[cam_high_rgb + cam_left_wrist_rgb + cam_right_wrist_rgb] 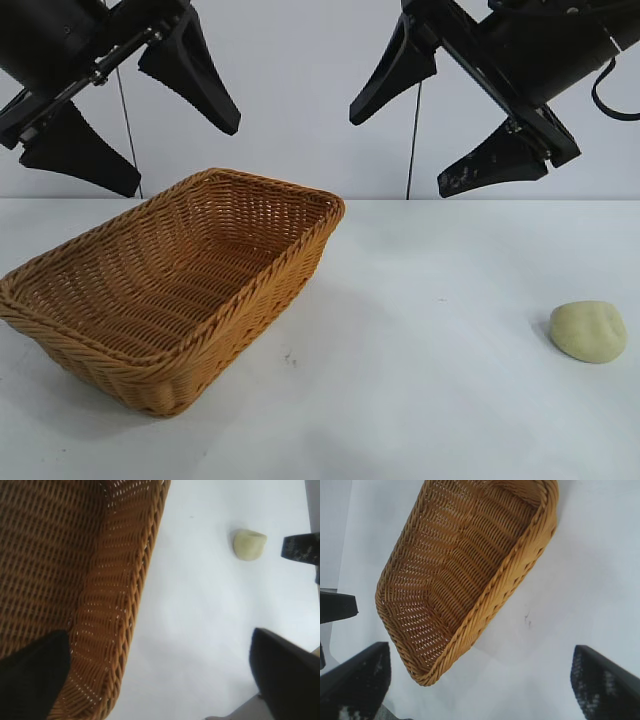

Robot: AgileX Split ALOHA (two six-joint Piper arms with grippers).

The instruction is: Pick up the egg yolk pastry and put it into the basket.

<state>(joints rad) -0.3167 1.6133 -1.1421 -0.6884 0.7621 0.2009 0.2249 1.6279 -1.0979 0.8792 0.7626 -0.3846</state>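
Sitting empty, basket [170, 300], pastry [588, 331] outside

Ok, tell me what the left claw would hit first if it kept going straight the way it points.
Probably the basket: the open left claw hangs above it, and its wrist view centres on the basket's near wall and rim, beside bare table. Depth is unclear.

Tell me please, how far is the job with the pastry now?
Nothing is done yet. The egg yolk pastry lies on the table, apart from the empty basket. The left gripper and right gripper hang above, jaws open, holding nothing. Picking and placing both remain.
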